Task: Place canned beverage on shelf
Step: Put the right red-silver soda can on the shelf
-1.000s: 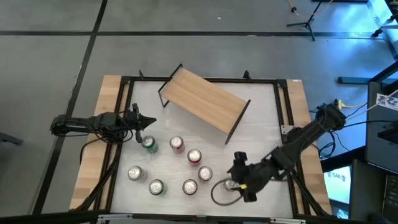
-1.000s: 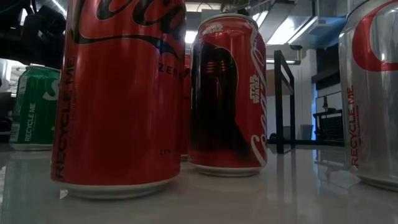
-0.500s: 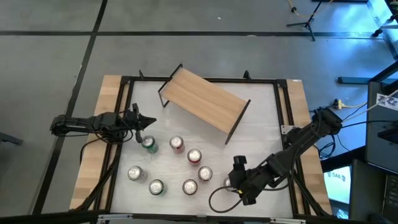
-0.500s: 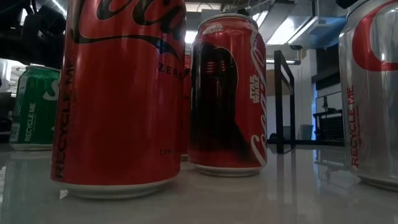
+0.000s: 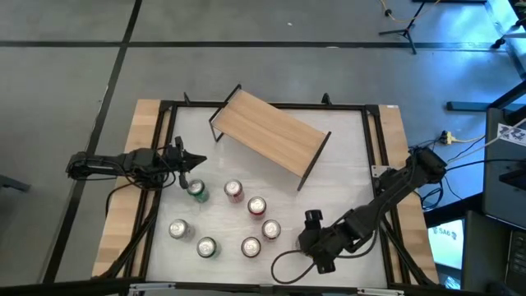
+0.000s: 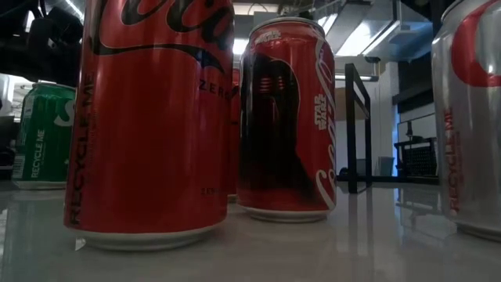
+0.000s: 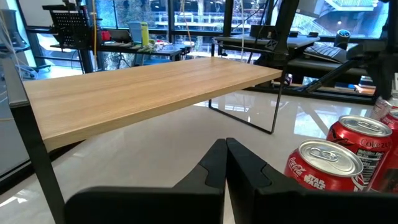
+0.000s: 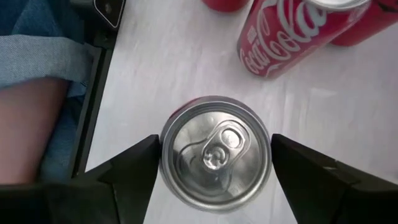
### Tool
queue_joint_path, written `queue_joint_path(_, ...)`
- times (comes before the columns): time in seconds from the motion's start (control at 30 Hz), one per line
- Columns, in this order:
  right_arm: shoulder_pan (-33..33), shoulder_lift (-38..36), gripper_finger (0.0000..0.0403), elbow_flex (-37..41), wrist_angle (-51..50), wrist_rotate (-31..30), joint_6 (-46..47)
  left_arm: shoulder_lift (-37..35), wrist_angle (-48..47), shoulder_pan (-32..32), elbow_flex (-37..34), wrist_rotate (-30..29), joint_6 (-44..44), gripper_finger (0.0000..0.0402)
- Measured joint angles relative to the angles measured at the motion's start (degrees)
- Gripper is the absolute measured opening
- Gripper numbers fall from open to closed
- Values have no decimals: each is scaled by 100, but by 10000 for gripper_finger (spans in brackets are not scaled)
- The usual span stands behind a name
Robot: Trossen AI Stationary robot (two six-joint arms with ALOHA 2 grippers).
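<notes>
Light-wood shelf [image 5: 270,137] on thin black legs, set askew at the table's [image 5: 345,177] far middle, nothing on it. Ribbed silver-topped can [image 8: 215,153], round, upright, seen between the right gripper's [image 8: 215,163] open dark fingers [image 8: 134,171] from above at the near edge. Red cans [image 8: 292,28] stand just beyond those fingers; more cans [image 5: 233,191] are grouped mid-table. Left gripper [image 7: 226,163], fingers pressed together and empty, is pointed at the shelf, two red cans [image 7: 323,166] beside its fingertips.
</notes>
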State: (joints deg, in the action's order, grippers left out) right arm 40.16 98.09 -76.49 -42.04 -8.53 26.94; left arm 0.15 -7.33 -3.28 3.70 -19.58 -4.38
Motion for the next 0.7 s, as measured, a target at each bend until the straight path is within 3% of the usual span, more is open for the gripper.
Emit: queue_joint_path(0.7,-4,128,298,-2,-2,55,191,-1,0,1,0,-1,0,0)
